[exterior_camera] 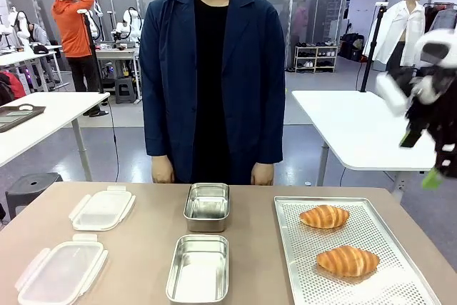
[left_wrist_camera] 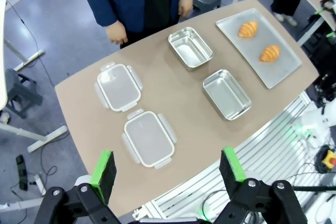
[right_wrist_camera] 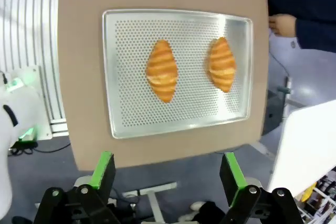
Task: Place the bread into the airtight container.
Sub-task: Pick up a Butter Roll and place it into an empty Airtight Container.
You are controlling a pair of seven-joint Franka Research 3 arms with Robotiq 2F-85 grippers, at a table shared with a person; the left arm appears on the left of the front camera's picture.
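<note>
Two golden croissants, the bread, lie on a perforated metal tray at the table's right: one farther, one nearer. Two empty steel containers stand mid-table, one far and one near. My right gripper hangs open, high off the table's right edge; its wrist view looks down on both croissants. My left gripper is open too, high above the table's near left corner, with the containers far below.
Two clear plastic lids lie on the table's left side. The person stands at the far edge, hands down by the table. White tables stand behind on both sides.
</note>
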